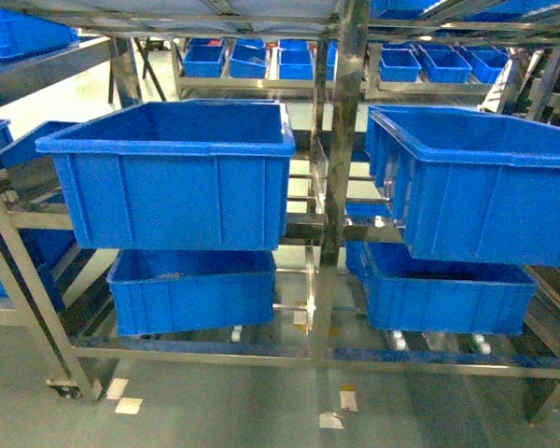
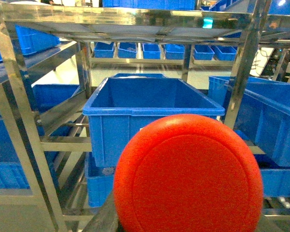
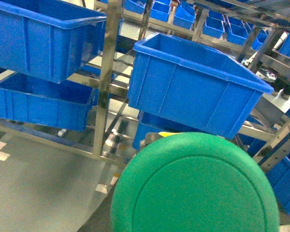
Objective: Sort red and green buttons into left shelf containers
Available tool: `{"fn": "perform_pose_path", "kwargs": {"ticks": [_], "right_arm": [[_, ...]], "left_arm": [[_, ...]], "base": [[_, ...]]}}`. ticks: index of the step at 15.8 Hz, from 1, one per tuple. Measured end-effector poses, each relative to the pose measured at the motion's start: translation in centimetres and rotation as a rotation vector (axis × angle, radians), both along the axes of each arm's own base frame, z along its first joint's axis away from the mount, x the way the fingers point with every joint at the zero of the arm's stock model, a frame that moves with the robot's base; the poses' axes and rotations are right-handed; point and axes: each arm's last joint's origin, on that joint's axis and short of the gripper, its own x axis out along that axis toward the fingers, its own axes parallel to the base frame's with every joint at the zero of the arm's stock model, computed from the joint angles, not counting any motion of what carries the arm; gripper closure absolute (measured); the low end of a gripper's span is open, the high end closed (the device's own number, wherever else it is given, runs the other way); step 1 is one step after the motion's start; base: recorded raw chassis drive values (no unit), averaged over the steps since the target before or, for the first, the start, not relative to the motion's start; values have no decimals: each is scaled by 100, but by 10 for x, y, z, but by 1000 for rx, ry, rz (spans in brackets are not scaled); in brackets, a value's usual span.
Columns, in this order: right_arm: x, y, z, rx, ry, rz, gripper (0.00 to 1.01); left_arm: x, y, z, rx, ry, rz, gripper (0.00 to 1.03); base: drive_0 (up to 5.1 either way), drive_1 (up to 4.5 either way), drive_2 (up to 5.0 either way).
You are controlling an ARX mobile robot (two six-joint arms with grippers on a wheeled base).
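Observation:
The red button's cap [image 2: 188, 176] fills the lower left wrist view, held in the air right at the camera. Only a blurred grey finger [image 2: 102, 218] of my left gripper shows beside it. The green button's cap [image 3: 195, 186] fills the lower right wrist view the same way, with a dark finger [image 3: 93, 218] at its left. Both caps face blue containers on the steel shelf [image 1: 341, 140]. The upper left container [image 1: 168, 168] lies ahead of the red button [image 2: 150, 104]. Another container [image 3: 193, 87] lies ahead of the green one. Neither gripper appears in the head view.
Lower blue bins [image 1: 191, 289] [image 1: 448, 294] sit under the upper ones, and an upper right bin [image 1: 485, 177] juts forward. More small bins [image 1: 289, 61] line a far rack. Steel uprights [image 2: 19, 121] and rails frame every bay. Grey floor [image 1: 215, 411] lies in front.

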Motion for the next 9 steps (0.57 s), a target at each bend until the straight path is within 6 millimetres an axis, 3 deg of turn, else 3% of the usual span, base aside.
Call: {"fn": "perform_pose_path", "kwargs": {"ticks": [8,9], "right_arm": [[0,0,0,0,0,0,75],[0,0,0,0,0,0,75]], "left_arm": [[0,0,0,1,3,0,77],[0,0,0,1,3,0,77]], "base": [[-497,248,248],[0,434,-433]]}}
